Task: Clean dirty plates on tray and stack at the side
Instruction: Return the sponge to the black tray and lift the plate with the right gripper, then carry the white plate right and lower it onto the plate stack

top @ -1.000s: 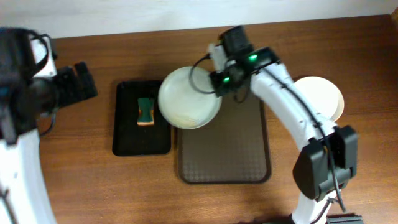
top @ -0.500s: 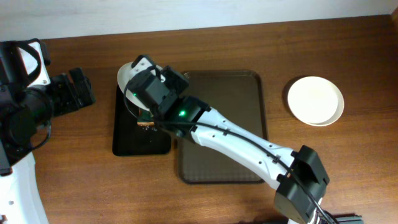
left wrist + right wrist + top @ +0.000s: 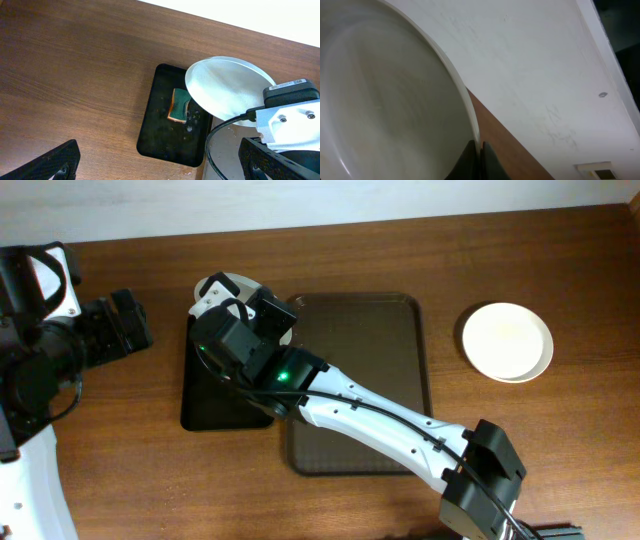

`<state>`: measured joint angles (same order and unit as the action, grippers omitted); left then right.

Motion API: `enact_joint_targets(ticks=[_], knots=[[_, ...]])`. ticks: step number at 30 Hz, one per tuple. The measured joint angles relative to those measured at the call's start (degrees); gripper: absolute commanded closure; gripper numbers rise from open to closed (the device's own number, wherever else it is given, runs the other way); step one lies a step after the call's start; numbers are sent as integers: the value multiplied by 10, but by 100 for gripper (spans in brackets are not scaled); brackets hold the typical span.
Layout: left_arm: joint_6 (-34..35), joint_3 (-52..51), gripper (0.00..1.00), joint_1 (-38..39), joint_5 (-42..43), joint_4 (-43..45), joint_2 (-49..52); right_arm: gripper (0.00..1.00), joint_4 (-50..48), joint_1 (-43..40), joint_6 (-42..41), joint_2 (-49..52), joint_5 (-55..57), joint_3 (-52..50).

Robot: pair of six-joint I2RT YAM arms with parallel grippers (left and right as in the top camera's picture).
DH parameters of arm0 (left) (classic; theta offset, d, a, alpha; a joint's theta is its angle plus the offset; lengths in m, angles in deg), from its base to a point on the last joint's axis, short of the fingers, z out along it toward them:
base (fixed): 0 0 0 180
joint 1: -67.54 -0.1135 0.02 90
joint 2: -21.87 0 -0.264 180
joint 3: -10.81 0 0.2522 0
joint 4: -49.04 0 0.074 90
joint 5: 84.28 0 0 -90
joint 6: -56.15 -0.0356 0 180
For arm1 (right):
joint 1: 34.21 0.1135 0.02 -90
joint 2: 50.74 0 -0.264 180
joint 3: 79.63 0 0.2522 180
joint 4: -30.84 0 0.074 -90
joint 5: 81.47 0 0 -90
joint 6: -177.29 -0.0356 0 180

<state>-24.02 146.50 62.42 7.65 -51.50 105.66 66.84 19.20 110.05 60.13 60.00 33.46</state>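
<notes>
Our right pincer (image 3: 479,159) is clamped on the rim of a white plate (image 3: 227,90), one finger on each face of the edge. The plate is tilted, lifted clear of the wooden surface (image 3: 120,440), and from the wrist view its hollow face fills the space to the pincer's left, with the white wall (image 3: 545,75) behind it.

Directly under this pincer and its plate lies the small black tray (image 3: 160,140). On it sits a green sponge (image 3: 177,105) with an orange underside. The plate's lower edge hangs right over the sponge's near end; we cannot tell whether the two touch.

Just behind the right pincer, along its own arm, the large brown tray (image 3: 380,360) lies flat on the surface. Its edge sits just beside the black tray, and no plate shows on it.

Well away from the right pincer, past the far side of the brown tray, a second plate (image 3: 507,341) rests on the surface. We cannot tell whether another lies beneath it.

Our left pincer (image 3: 128,323) hovers over bare wood with its fingers spread wide and nothing between them. The black tray and the tilted plate lie ahead of it, apart from it.
</notes>
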Motion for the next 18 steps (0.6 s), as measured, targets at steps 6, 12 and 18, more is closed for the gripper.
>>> enact_joint_targets(ticks=[6,12,18], knots=[[0,0,0,0,0,0,0,96,3,0,-3,0,0,0],[0,0,0,0,0,0,0,96,175,-57,-184,-4,-90,8],[0,0,0,0,0,0,0,96,354,-342,-330,-109,-429,45]])
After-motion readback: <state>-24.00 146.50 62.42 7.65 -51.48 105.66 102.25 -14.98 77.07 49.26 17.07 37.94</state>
